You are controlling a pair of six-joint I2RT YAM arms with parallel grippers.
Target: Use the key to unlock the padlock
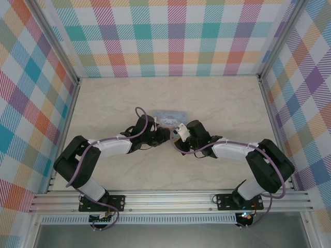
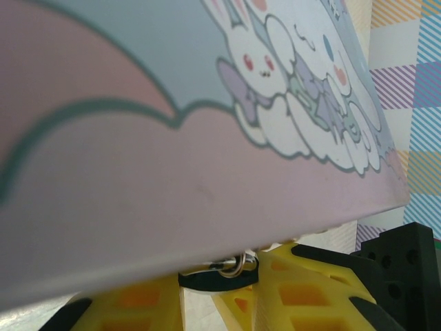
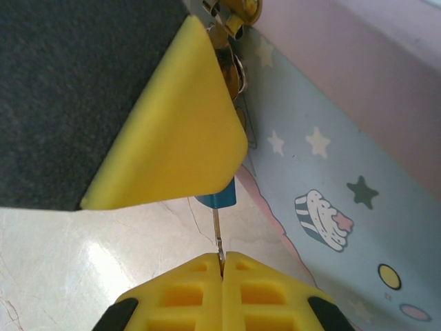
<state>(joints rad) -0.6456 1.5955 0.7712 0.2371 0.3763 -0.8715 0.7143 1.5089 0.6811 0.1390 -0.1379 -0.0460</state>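
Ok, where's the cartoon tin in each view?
Top external: cartoon tin just above the picture's centre.
Left wrist: across the top and middle, bunny print.
Right wrist: right side, starry face.
Shared landmark: the left gripper, its yellow fingers beside the tin.

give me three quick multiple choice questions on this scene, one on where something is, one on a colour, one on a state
1. Where is the tin? A) near left corner B) around the middle of the table C) against the right wall
2. What colour is the padlock body? A) red B) blue C) green
3. What is the right claw doing? A) wide open B) gripping the tin C) shut on the key

Answers: 1 B, the top view shows it mid-table; 2 B, blue shows above the key; 3 C, it pinches the thin shaft.
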